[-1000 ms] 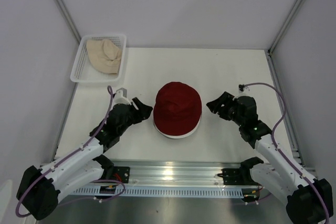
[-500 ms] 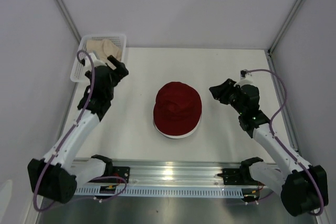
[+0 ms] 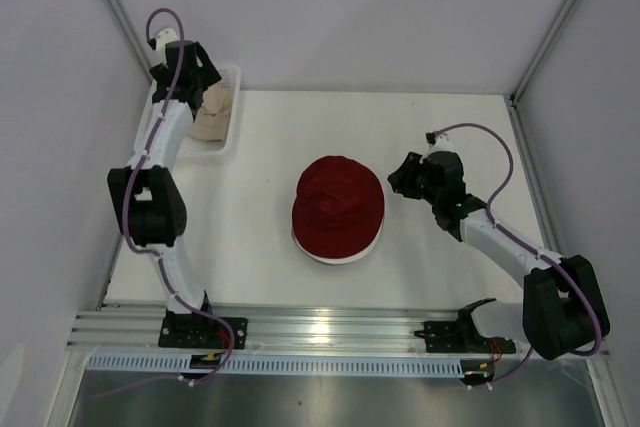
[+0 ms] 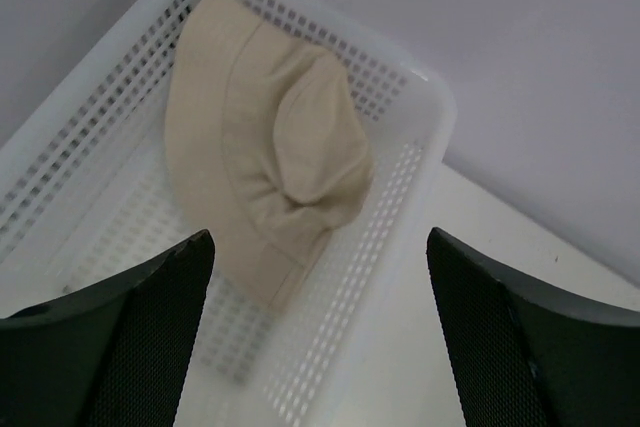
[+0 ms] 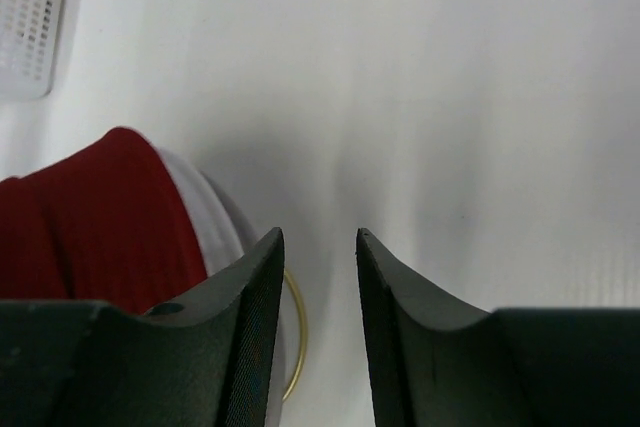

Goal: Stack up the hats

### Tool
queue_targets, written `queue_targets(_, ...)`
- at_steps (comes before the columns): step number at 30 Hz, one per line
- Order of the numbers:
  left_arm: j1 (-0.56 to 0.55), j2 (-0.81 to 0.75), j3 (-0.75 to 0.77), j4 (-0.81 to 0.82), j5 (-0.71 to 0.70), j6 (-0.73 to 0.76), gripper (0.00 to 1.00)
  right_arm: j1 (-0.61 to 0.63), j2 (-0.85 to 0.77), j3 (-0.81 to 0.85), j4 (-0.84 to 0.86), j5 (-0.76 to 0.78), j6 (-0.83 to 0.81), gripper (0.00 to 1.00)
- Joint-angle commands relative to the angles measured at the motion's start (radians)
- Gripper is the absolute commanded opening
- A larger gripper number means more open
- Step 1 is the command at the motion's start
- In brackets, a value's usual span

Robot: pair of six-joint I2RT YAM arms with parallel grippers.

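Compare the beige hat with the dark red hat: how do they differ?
The beige hat lies crumpled inside the white mesh basket; the dark red hat sits domed, crown up, mid-table. The beige hat lies alone; the dark red hat tops a white hat. Both are soft fabric.

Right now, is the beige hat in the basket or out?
In. The beige hat lies crumpled inside the white mesh basket, walls all around it.
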Motion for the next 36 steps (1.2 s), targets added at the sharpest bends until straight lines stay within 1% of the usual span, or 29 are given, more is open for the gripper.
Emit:
queue_targets(1, 0.072, 0.17, 0.242, -0.138, 0.159, 0.028, 0.88, -0.033, 0.005, 0.06, 0.025, 0.09, -0.023, 0.39)
queue_targets(2, 0.08, 0.256, 0.35, -0.158, 0.179, 0.005, 0.87, -0.041, 0.007, 0.065, 0.034, 0.089, -0.02, 0.4)
queue_targets(4, 0.093, 0.327, 0.406, -0.165, 0.202, -0.026, 0.87, -0.058, 0.021, 0.072, 0.066, 0.09, -0.01, 0.4)
queue_targets(5, 0.098, 0.382, 0.471, -0.163, 0.208, -0.064, 0.88, -0.061, 0.028, 0.075, 0.079, 0.089, -0.009, 0.41)
queue_targets(7, 0.107, 0.422, 0.5, -0.142, 0.245, -0.118, 0.88, -0.064, 0.057, 0.086, 0.108, 0.093, -0.003, 0.41)
queue_targets(8, 0.113, 0.438, 0.498, -0.12, 0.268, -0.179, 0.88, -0.065, 0.07, 0.089, 0.12, 0.092, 0.0, 0.41)
queue_targets(10, 0.13, 0.468, 0.488, -0.057, 0.303, -0.248, 0.88, -0.067, 0.106, 0.097, 0.146, 0.081, 0.003, 0.41)
queue_targets(11, 0.139, 0.481, 0.486, -0.039, 0.322, -0.314, 0.89, -0.068, 0.122, 0.101, 0.151, 0.075, 0.008, 0.41)
queue_targets(15, 0.144, 0.543, 0.517, -0.019, 0.297, -0.434, 0.89, -0.07, 0.194, 0.144, 0.142, 0.055, 0.019, 0.42)
queue_targets(16, 0.146, 0.551, 0.523, -0.025, 0.291, -0.455, 0.89, -0.07, 0.206, 0.158, 0.14, 0.021, 0.019, 0.42)
queue_targets(19, 0.146, 0.574, 0.521, -0.04, 0.253, -0.558, 0.91, -0.073, 0.229, 0.173, 0.143, 0.012, 0.02, 0.42)
queue_targets(21, 0.147, 0.583, 0.518, -0.05, 0.233, -0.592, 0.91, -0.071, 0.232, 0.175, 0.143, 0.009, 0.022, 0.42)
queue_targets(25, 0.147, 0.608, 0.5, -0.043, 0.236, -0.69, 0.9, -0.073, 0.226, 0.178, 0.143, 0.016, 0.019, 0.42)
queue_targets(31, 0.147, 0.649, 0.504, -0.056, 0.244, -0.762, 0.86, -0.073, 0.231, 0.18, 0.16, 0.006, 0.016, 0.43)
queue_targets(35, 0.152, 0.663, 0.506, -0.042, 0.253, -0.787, 0.81, -0.075, 0.243, 0.187, 0.163, -0.002, 0.017, 0.43)
queue_targets(36, 0.152, 0.675, 0.515, -0.042, 0.259, -0.795, 0.77, -0.075, 0.246, 0.189, 0.171, -0.008, 0.017, 0.43)
